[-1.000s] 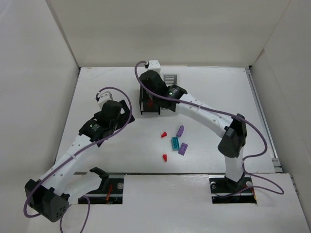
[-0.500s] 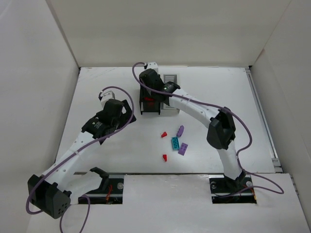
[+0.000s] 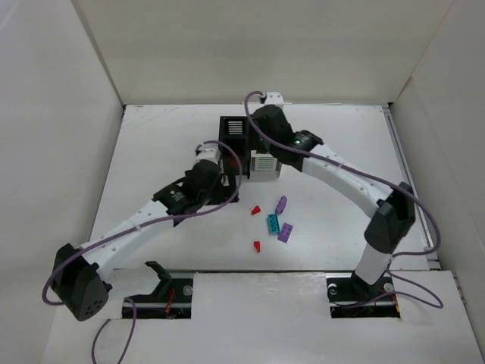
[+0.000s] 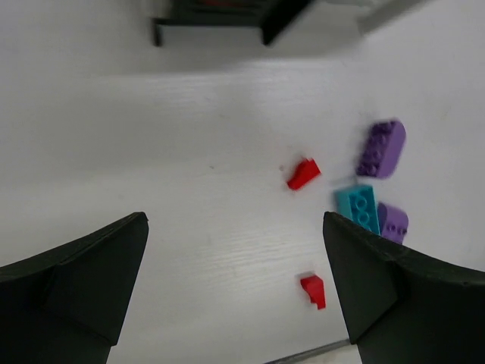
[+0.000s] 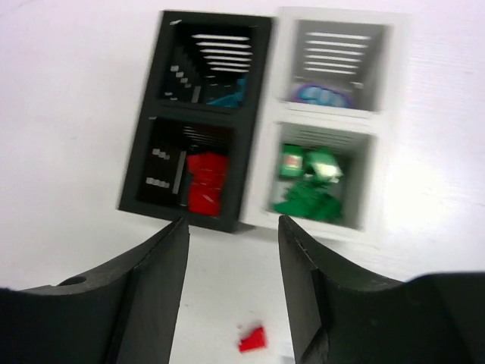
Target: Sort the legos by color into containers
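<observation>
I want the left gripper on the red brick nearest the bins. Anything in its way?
Nothing visible. The left gripper is open, and the red brick lies alone ahead of it, with only bare table between. The teal and purple pieces sit off to one side, not touching the brick.

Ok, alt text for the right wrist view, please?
Black bin and white bin side by side: black holds teal legos and red legos, white holds purple legos and green legos. Open right gripper hovers above a loose red brick.
</observation>
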Action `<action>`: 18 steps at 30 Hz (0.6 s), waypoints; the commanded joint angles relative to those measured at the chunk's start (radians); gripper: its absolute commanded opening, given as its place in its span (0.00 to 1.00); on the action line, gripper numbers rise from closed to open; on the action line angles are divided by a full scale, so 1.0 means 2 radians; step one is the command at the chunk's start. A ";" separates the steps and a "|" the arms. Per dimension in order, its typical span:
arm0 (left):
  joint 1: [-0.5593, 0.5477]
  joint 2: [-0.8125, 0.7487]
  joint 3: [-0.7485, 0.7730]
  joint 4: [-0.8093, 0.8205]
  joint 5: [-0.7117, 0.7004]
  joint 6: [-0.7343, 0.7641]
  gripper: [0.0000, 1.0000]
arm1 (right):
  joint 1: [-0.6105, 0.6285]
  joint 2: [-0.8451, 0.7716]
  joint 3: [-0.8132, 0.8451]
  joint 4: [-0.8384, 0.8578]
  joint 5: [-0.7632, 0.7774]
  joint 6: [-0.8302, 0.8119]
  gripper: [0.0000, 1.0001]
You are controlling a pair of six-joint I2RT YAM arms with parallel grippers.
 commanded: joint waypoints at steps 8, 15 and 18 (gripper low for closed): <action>-0.134 0.148 -0.006 0.135 0.037 0.123 0.72 | -0.071 -0.173 -0.195 0.010 0.016 0.052 0.56; -0.134 0.174 -0.016 0.197 0.045 0.168 0.69 | -0.081 -0.207 -0.243 0.005 0.011 0.066 0.56; -0.134 0.194 -0.024 0.213 0.050 0.187 0.68 | -0.086 -0.207 -0.248 0.000 0.007 0.066 0.56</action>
